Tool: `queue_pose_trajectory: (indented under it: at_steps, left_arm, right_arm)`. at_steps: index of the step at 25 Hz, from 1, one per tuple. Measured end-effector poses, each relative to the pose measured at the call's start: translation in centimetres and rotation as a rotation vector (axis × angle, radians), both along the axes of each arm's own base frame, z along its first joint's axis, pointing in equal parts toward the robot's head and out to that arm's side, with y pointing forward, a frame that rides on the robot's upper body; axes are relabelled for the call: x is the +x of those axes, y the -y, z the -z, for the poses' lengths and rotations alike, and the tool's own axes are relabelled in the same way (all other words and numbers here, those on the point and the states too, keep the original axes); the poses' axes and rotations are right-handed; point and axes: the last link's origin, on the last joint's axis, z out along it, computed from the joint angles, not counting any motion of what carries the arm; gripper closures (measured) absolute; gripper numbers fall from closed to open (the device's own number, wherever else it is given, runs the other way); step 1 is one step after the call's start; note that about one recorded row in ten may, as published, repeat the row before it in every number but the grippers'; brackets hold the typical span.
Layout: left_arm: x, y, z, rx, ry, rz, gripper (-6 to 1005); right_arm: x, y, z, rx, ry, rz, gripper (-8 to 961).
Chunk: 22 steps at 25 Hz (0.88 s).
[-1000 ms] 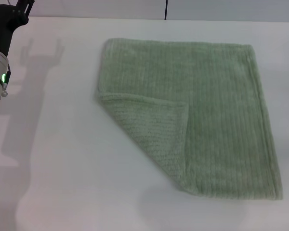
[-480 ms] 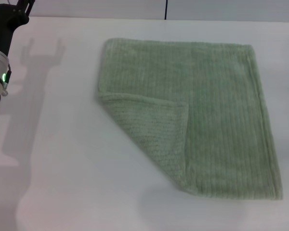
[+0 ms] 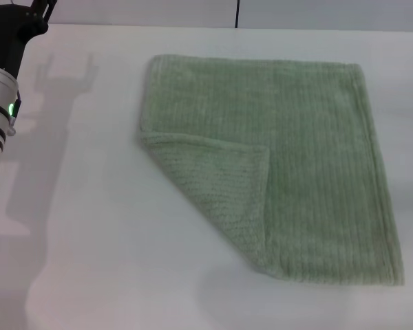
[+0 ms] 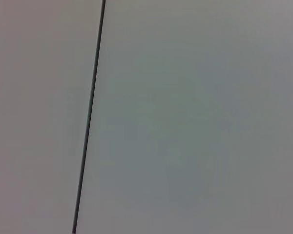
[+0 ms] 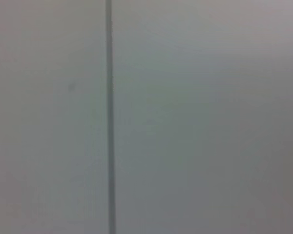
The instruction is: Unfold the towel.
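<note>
Pincer (image 3: 20, 7) left, clear of towel (image 3: 289, 165)

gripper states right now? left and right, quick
Left end effector: at the table's far left, away from the towel; open.
Right end effector: not in view.

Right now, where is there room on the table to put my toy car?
Bare table lies between the towel and the left arm at the left edge, and along the near edge below the towel's folded corner. The strip right of the towel is narrow.
</note>
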Motion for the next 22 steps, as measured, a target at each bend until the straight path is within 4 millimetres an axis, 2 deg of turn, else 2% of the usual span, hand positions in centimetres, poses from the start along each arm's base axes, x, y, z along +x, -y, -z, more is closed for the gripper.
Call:
queue_pose_trajectory:
  at_steps: [4,10,15,22]
  left_arm:
    - [0.1,-0.2,0.0,-0.005,-0.002,0.0,185]
    - [0.0,-0.2,0.1,-0.01,0.0,-0.006,185]
    - [0.0,-0.1,0.2,-0.008,0.004,-0.005,186]
    - [0.2,0.0,0.3,-0.005,0.018,0.003,186]
  right_arm:
    - [-1.6,-1.1,1.1,-0.112,-0.02,-0.095,197]
    - [-3.0,-2.2,2.3,-0.275,-0.038,-0.166,419]
    - [-4.4,-2.9,4.1,-0.421,0.013,-0.215,663]
    - [-6.0,-3.8,5.7,-0.696,0.018,-0.249,862]
